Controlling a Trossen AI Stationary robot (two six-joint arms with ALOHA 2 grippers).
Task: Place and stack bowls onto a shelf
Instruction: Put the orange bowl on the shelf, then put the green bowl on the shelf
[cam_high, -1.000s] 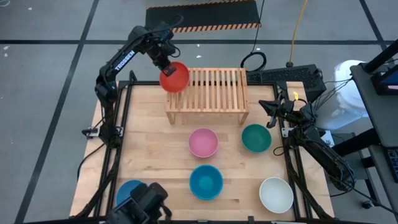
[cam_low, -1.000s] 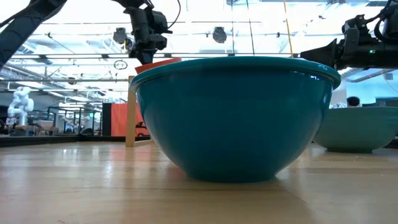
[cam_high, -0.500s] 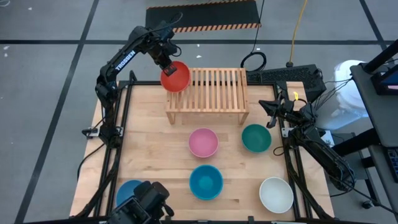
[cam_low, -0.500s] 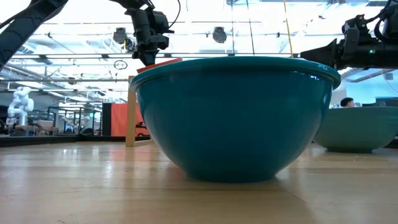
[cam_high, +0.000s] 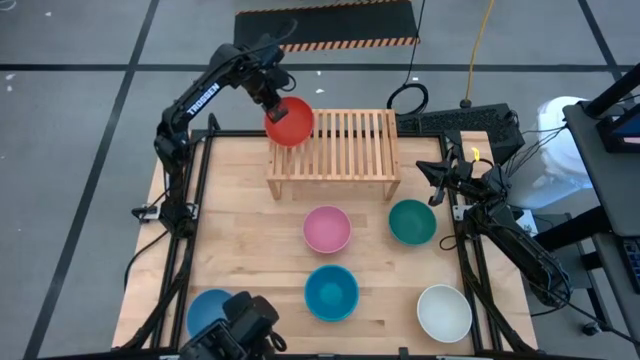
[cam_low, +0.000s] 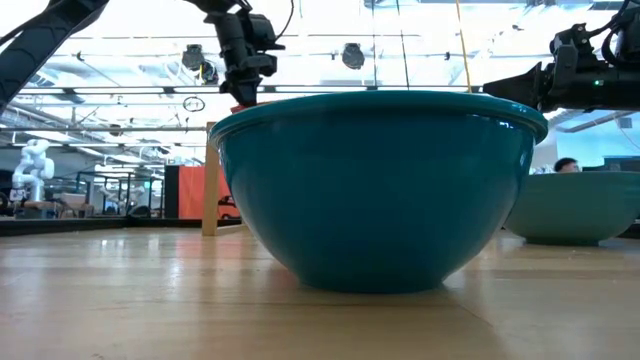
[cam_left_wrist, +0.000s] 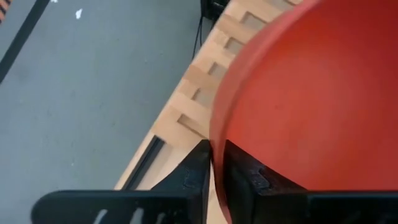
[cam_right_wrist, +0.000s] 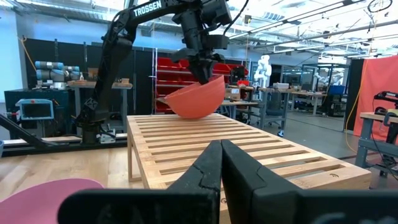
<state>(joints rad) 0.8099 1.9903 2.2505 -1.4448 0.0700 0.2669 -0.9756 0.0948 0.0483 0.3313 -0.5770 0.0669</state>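
Red bowl (cam_high: 291, 122): upper left of the overhead frame, tilted over the left end of the slatted shelf (cam_high: 345, 140), its rim pinched between the fingers of the left gripper (cam_high: 270, 98), one finger inside and one outside. Remaining bowls on the wooden table (cam_high: 240, 230): pink bowl (cam_high: 327, 228) centre, dark green bowl (cam_high: 412, 221) to its right, teal bowl (cam_high: 331, 292) lower centre, white bowl (cam_high: 444, 312) lower right, light blue bowl (cam_high: 209, 308) lower left. Right gripper (cam_high: 441, 172): parked at the right table edge, fingers clenched on nothing
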